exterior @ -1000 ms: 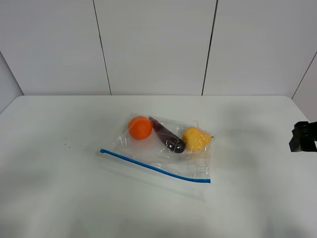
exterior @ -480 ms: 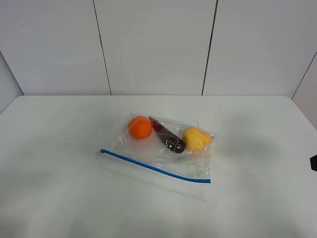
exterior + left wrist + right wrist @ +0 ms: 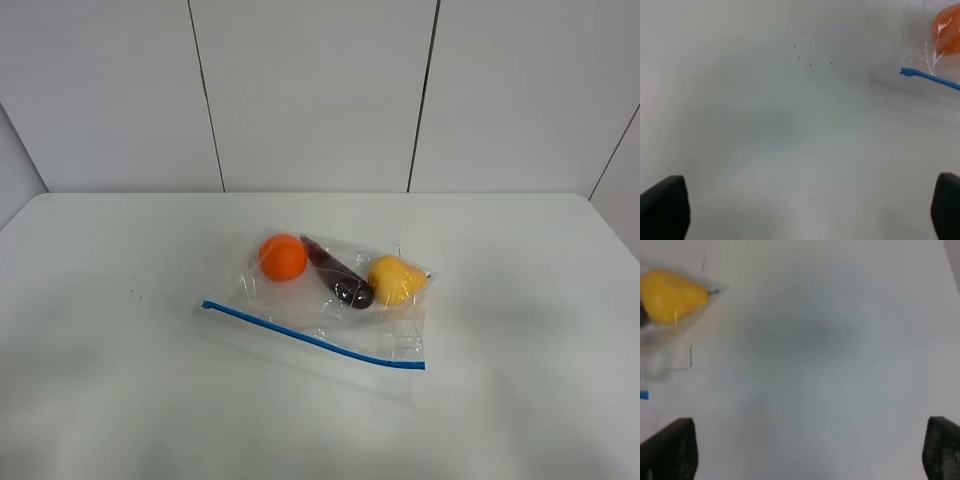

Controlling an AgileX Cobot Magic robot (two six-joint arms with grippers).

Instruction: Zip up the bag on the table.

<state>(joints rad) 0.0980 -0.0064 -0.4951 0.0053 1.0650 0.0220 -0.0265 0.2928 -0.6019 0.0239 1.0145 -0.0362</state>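
Both grippers' fingertips stood wide apart over bare table (image 3: pixel 120 380), holding nothing: the left gripper (image 3: pixel 800 207) well away from the blue zip strip (image 3: pixel 312 337), the right gripper (image 3: pixel 810 450) well away from the yellow item (image 3: pixel 671 295). Mid-table lay the bag (image 3: pixel 330 300).

Left gripper (image 3: pixel 800 207) jaws wide apart; right gripper (image 3: pixel 807 450) likewise.
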